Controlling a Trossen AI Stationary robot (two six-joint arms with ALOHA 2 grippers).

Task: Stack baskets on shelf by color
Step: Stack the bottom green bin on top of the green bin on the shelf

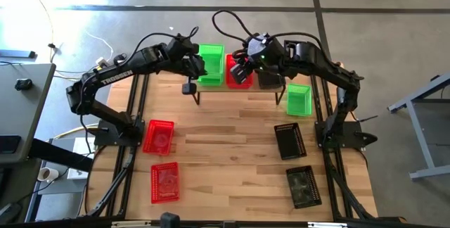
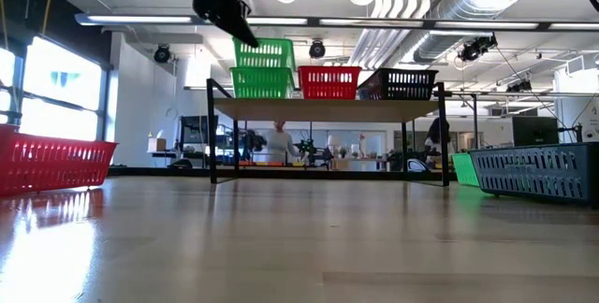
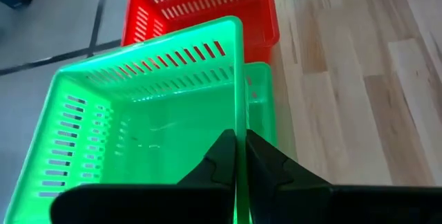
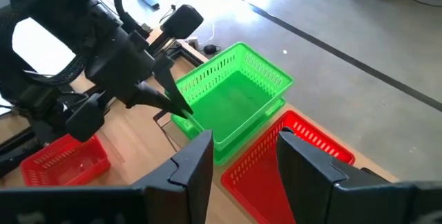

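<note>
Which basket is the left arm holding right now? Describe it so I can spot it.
Find the shelf at the table's far edge. At its left end two green baskets stack; the top green basket, riding high, is the one pinched by its rim in the left arm's fingers.

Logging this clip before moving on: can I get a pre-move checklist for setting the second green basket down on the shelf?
1. Left pincer shut on the upper green basket wall: ok.
2. Upper green basket over the lower green basket on the shelf: ok.
3. Upper basket fully nested: not ok, it sits high and tilted.
4. Red basket clear beside the green pair: ok.
5. Right pincer open, holding nothing, above the red basket: ok.
6. Third green basket waiting on the table: ok.
</note>
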